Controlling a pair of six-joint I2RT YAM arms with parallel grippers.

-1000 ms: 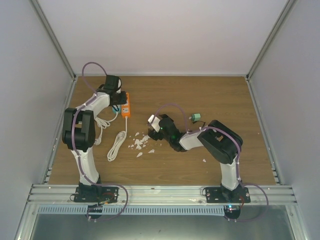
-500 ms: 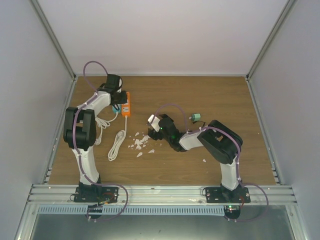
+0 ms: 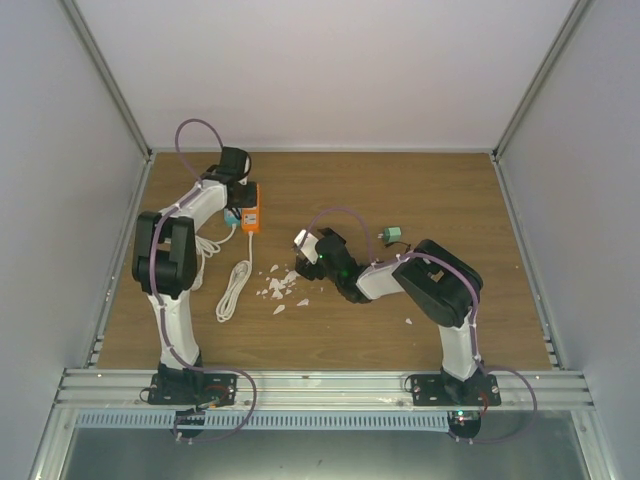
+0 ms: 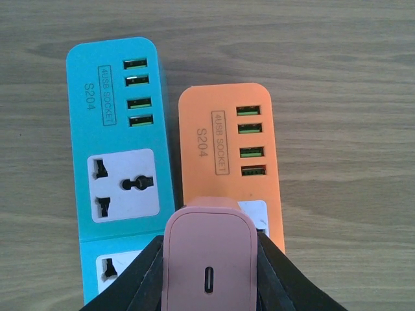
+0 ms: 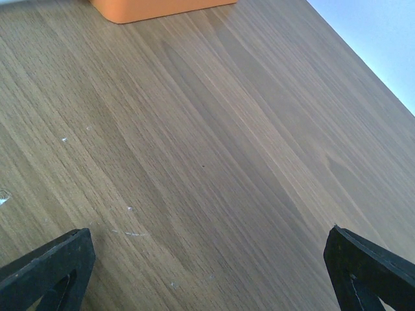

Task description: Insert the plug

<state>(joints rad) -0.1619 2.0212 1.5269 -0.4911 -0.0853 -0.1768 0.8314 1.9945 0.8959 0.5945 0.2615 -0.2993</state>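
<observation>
My left gripper (image 4: 209, 245) is shut on a pink plug (image 4: 207, 272), black fingers (image 4: 150, 272) pressing on both its sides. The plug hangs over an orange power strip (image 4: 228, 142), above its white socket panel, which it largely hides. A blue power strip (image 4: 120, 155) lies side by side to the left of the orange one. In the top view the left gripper (image 3: 238, 188) sits over the orange strip (image 3: 253, 220) at the back left. My right gripper (image 5: 207, 265) is open over bare wood, holding nothing; in the top view it (image 3: 305, 245) is mid-table.
A coiled white cable (image 3: 235, 285) lies in front of the strips. White fragments (image 3: 282, 285) are scattered near the right gripper. A small green object (image 3: 393, 236) sits behind the right arm. A corner of the orange strip (image 5: 155, 8) shows in the right wrist view.
The left gripper with the plug has shifted slightly to the right over the strips. The right arm has not moved.
</observation>
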